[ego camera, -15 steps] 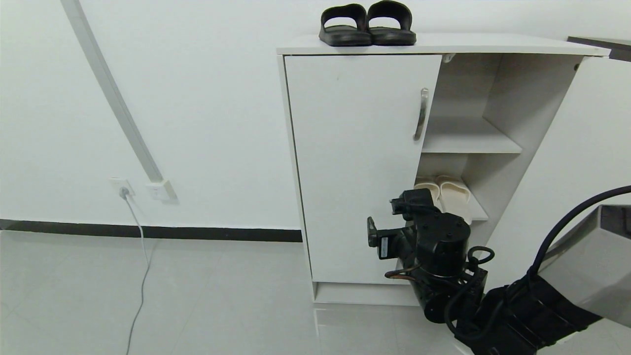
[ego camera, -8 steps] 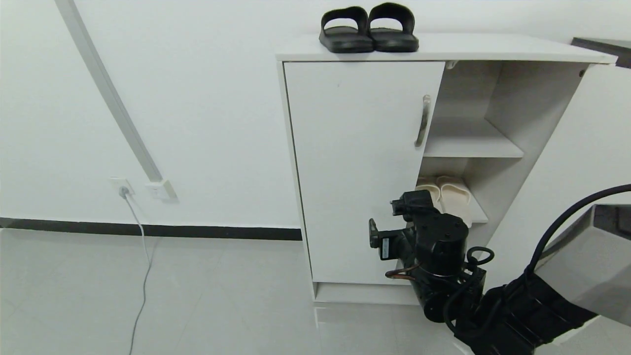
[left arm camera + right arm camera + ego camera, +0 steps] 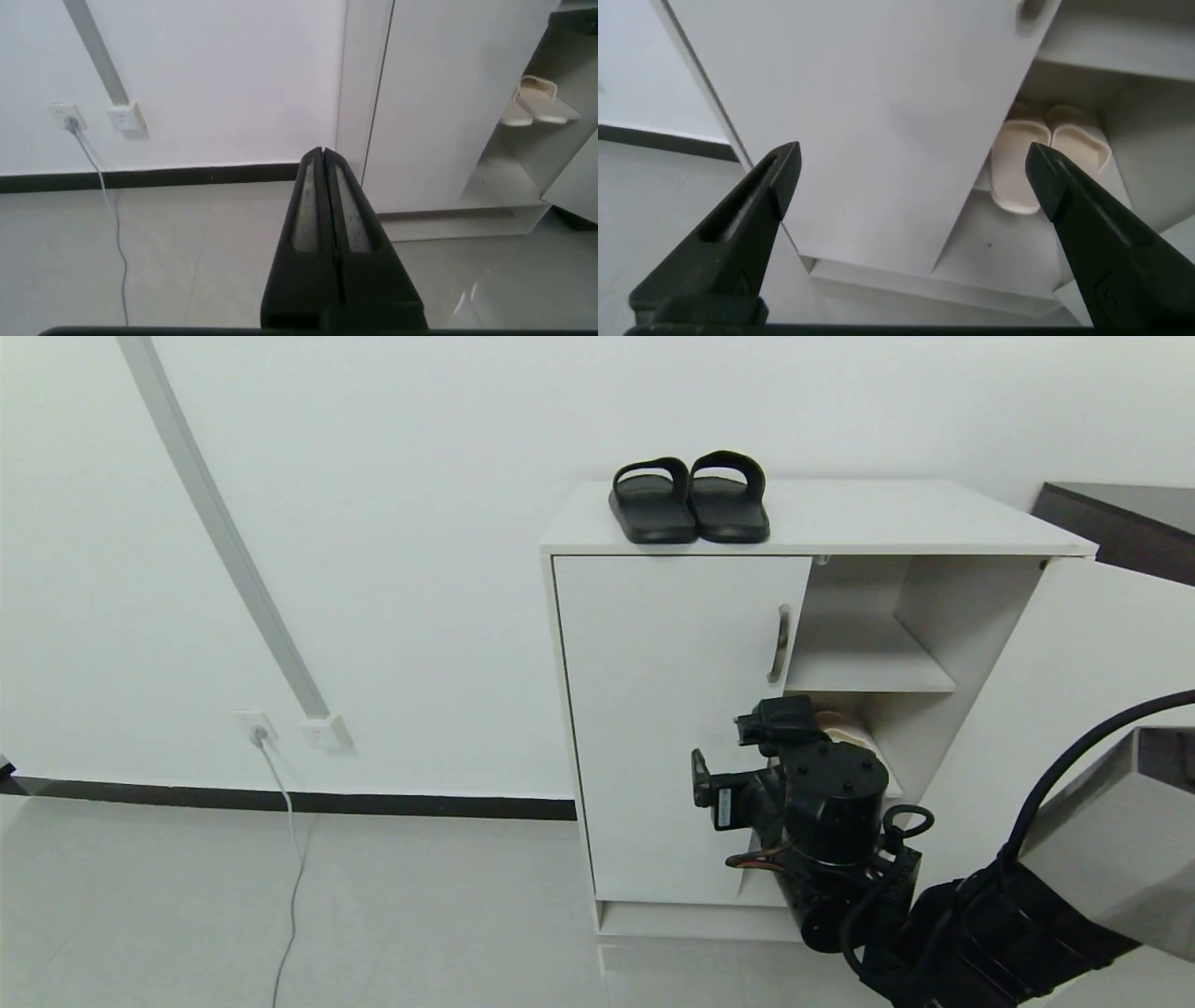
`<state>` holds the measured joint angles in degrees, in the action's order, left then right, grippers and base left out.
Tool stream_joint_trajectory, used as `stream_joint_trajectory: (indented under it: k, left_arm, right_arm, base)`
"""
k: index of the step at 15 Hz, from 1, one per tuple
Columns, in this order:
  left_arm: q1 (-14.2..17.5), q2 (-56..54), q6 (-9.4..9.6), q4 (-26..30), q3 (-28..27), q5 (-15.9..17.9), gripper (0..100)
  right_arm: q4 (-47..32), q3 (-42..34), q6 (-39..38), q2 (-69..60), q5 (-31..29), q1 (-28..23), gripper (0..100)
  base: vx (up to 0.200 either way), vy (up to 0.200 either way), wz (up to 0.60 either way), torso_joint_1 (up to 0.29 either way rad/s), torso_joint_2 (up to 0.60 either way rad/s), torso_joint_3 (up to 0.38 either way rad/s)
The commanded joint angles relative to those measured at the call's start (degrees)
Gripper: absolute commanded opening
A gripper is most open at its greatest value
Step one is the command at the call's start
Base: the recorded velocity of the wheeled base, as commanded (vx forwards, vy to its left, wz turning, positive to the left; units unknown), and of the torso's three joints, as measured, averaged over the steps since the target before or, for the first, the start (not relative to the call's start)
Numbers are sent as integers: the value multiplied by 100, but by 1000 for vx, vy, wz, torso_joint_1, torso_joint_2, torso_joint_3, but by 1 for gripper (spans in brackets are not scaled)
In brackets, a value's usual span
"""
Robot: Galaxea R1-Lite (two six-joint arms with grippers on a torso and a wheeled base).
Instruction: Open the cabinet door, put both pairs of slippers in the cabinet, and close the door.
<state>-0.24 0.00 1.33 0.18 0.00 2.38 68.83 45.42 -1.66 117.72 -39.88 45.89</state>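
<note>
1. The pair of black slide slippers (image 3: 689, 502) stands side by side on the top of the white two-door wooden cabinet (image 3: 887, 513), upper centre of the head view, toes toward the wall.
2. The pair of cream slippers (image 3: 1046, 154) lies on the lower shelf inside; the open right-hand door (image 3: 1055, 709) is swung out at the right edge of the frame. The closed left-hand door (image 3: 672, 709) with its metal handle (image 3: 778, 644) borders the opening.
3. The right claw (image 3: 913, 159) is spread wide and holds nothing. It sits low before the cabinet, at the height of the lower shelf. The left claw (image 3: 322, 163) is pressed fully together, empty, and well apart from the cabinet.
4. Step in hand, as judged: fetching the black pair, since one pair appears stowed already.
5. To do it well:
   - lift the right claw clear of the cabinet front before bringing it over the top;
   - keep the jaws wide and close across both straps where the two slippers touch, so that neither is left behind;
   - carry the pair level to the bare upper shelf (image 3: 868, 663);
   - stay between the closed door's edge and the open door.
</note>
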Motion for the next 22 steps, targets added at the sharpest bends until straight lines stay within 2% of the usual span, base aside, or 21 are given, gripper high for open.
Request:
stream_joint_trajectory:
  k: [1, 11, 22]
  left_arm:
    - [-2, 9, -1, -1, 0, 0, 0]
    - [-2, 9, -1, -1, 0, 0, 0]
    - [-2, 9, -1, -1, 0, 0, 0]
  right_arm:
    - [-1, -7, -1, 14, -3, -1, 100]
    - [8, -86, -1, 22, -3, -1, 100]
    - [-1, -86, 69, 31, 6, -9, 100]
  base:
    - [0, 0, 0, 134, -466, -334]
    - [0, 0, 0, 173, -494, -320]
    - [0, 0, 0, 241, -559, -326]
